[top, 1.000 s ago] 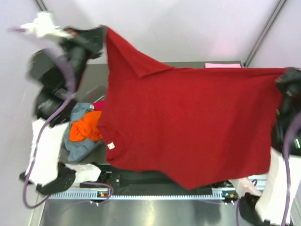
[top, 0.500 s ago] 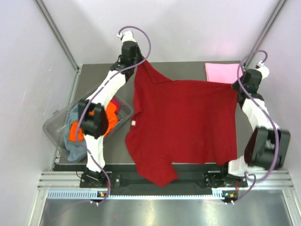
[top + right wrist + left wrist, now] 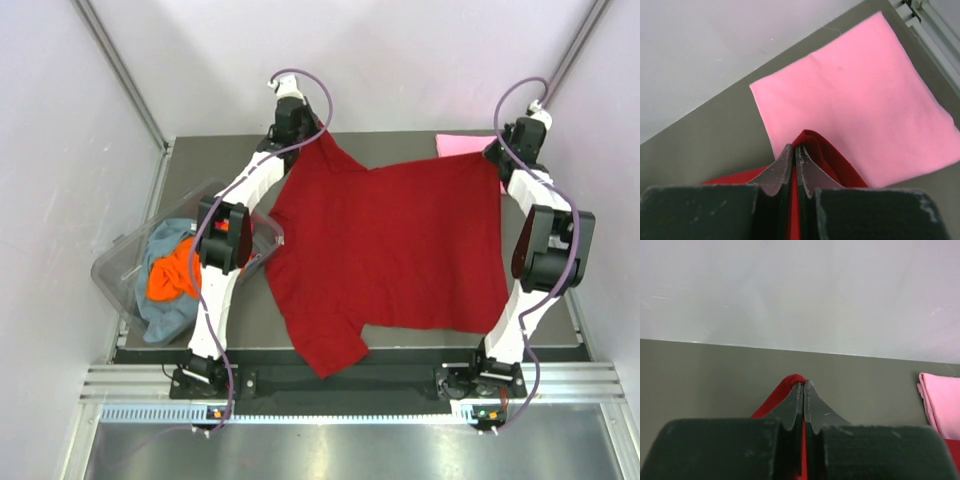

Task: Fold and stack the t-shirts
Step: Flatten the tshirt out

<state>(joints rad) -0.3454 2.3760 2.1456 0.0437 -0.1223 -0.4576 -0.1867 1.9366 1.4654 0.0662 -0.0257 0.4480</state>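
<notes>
Left tool pinched on dark red shirt, pink shirt at rt edge, grey table

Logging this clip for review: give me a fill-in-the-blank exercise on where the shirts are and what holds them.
1. The left hand and right hand are both shut on the t-shirt coloured ____.
2. The folded pink shirt lies at the table's far ____ corner.
3. The clear plastic tub holds a grey-blue shirt and an ____ one.
Missing: dark red; right; orange.
</notes>
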